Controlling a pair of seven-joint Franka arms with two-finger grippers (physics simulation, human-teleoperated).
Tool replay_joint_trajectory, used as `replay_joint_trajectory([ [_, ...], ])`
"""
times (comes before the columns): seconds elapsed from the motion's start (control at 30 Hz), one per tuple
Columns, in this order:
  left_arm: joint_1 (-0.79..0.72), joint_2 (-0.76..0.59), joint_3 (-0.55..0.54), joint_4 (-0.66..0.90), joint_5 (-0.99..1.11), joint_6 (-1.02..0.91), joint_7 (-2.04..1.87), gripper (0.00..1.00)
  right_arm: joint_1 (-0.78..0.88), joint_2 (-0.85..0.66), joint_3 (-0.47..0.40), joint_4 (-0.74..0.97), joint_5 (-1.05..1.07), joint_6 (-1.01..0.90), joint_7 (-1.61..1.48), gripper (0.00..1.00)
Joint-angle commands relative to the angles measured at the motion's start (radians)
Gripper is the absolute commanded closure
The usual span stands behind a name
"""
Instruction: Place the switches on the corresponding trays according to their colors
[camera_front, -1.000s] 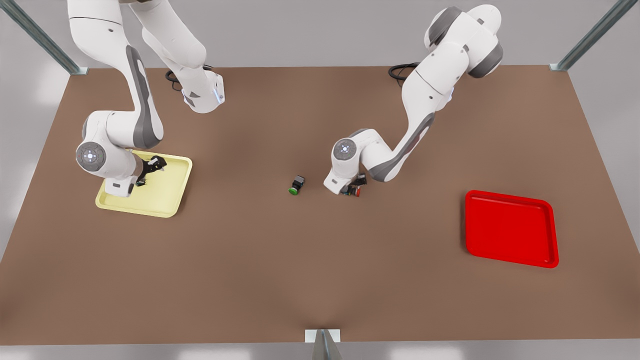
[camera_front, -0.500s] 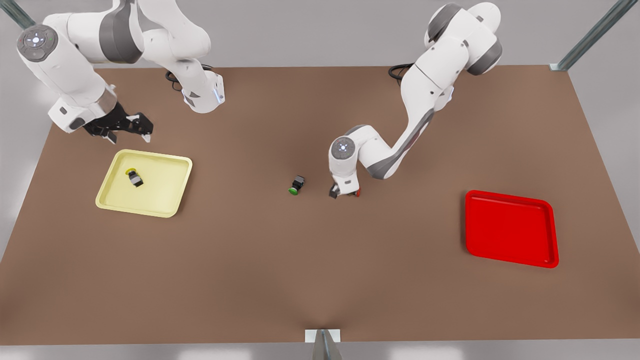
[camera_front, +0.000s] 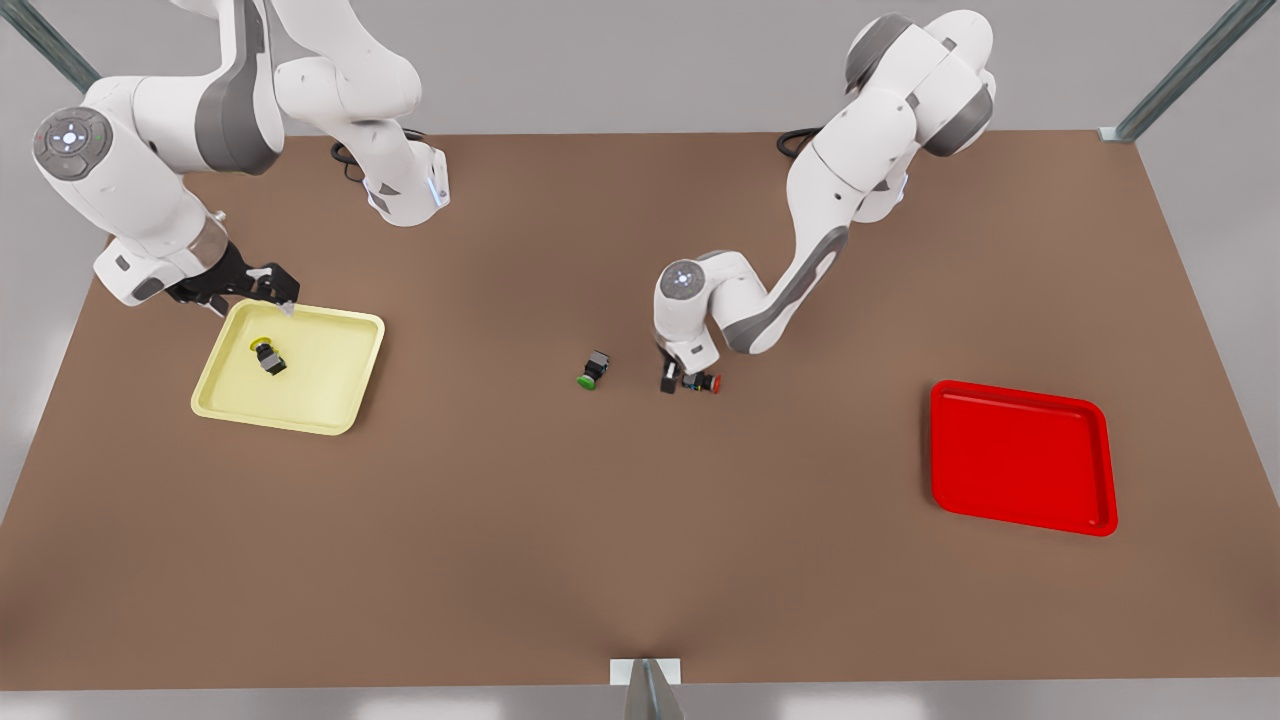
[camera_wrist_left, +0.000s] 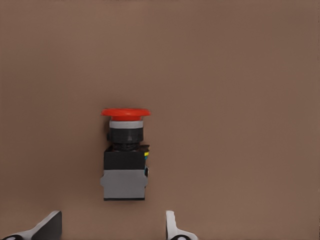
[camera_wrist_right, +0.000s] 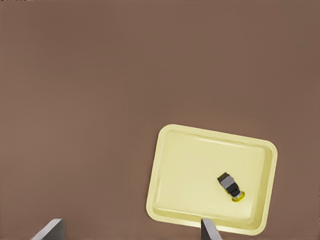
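The yellow-capped switch (camera_front: 267, 356) (camera_wrist_right: 230, 186) lies on its side inside the pale yellow tray (camera_front: 330, 400) (camera_wrist_right: 185, 170) at the front view's left. My right gripper (camera_front: 252, 292) (camera_wrist_right: 130, 232) hangs open above that tray's far corner, holding nothing. The red-capped switch (camera_front: 703, 382) (camera_wrist_left: 125, 155) lies on the brown table near the middle. My left gripper (camera_front: 676, 380) (camera_wrist_left: 110, 232) is low over it and open, the switch just ahead of its fingertips (camera_wrist_left: 172, 229). The bright red tray (camera_front: 1020, 455) sits at the front view's right, nothing in it.
A green-capped switch (camera_front: 593, 371) lies on the table a short way toward the front view's left of the left gripper. Both arm bases and their black cables (camera_front: 800, 142) stand along the far edge. Bare table stretches between the red switch and the red tray.
My right gripper let go of the yellow switch in the yellow tray, rose away and now hangs at the tray's far corner. My left gripper turned above the red switch, which shows more fully.
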Motion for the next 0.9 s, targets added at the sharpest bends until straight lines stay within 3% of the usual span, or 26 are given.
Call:
replay_joint_trajectory([
  [0.0, 0.000, 0.001, 0.003, 0.000, 0.057, -0.002, 0.000, 0.00, 0.000, 0.000, -0.002, 0.001, 0.000, -0.001, 0.000, 0.00],
  [0.17, 0.000, 0.001, 0.018, 0.003, 0.089, -0.031, -0.008, 0.01, 0.000, -0.003, 0.000, -0.003, 0.000, -0.004, 0.002, 0.00],
  [0.27, 0.000, 0.008, 0.018, 0.003, 0.089, -0.028, -0.006, 0.28, -0.003, -0.005, -0.002, 0.001, 0.003, -0.007, 0.002, 0.00],
  [0.47, 0.000, 0.006, 0.017, 0.000, 0.087, -0.042, -0.014, 0.30, -0.002, -0.002, -0.002, 0.001, 0.003, -0.005, 0.002, 0.00],
  [0.67, 0.000, 0.008, 0.017, 0.000, 0.086, -0.042, -0.014, 0.50, -0.002, 0.000, -0.002, -0.003, 0.003, -0.001, 0.002, 0.00],
  [0.87, 0.000, 0.006, 0.017, 0.001, 0.084, -0.042, -0.014, 0.54, -0.005, 0.001, -0.002, -0.003, 0.003, -0.001, 0.002, 0.00],
])
